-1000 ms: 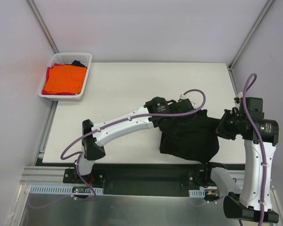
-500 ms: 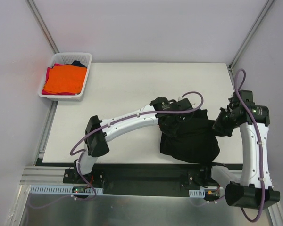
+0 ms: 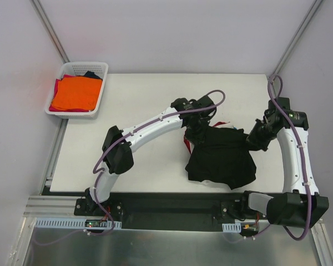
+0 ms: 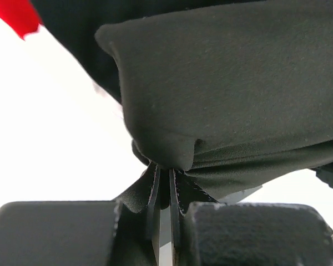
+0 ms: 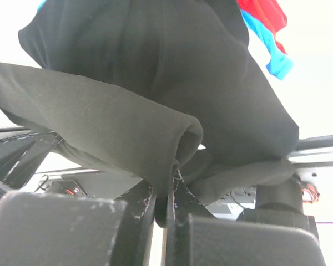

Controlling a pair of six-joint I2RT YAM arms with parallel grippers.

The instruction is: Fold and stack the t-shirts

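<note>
Over the table [image 3: 144,111], we pinch the shirt [image 3: 222,160] at two edges, left gripper [image 4: 164,172] and right gripper [image 5: 169,191] each clamped on cloth. Held apart, it should spread flat for folding.

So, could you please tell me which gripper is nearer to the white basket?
Left. The left gripper holds the black t-shirt mid-table, right of the basket; the right gripper holds the shirt's other side, farther right.
</note>
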